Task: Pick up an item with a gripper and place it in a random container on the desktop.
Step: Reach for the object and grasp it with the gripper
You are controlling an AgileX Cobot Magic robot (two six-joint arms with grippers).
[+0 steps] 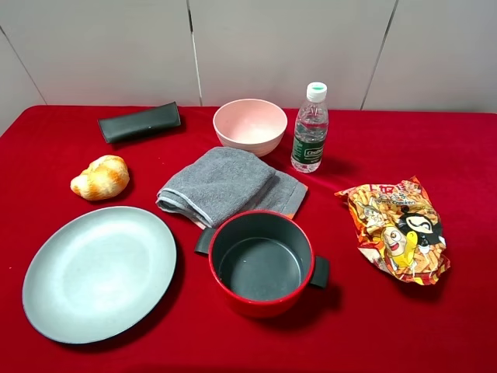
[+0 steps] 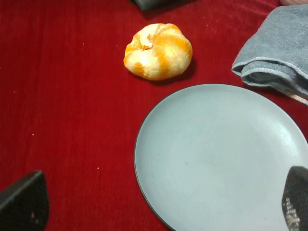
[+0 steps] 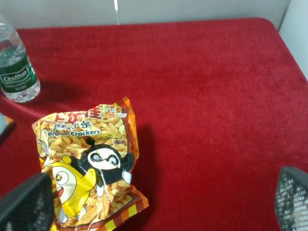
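The item, a crinkly orange-yellow snack bag, lies flat at the right of the red desktop. The container, a large flat grey-blue plate, rests at the front left with nothing on it. Neither arm appears in the exterior high view. In the right wrist view my right gripper hangs open above the cloth, one finger over the bag's near corner. In the left wrist view my left gripper hangs open over the plate's near edge, holding nothing.
A red pot with a grey inside stands front centre, a folded grey towel behind it. A pink bowl, a water bottle, a dark case and an orange-white rounded object lie further back.
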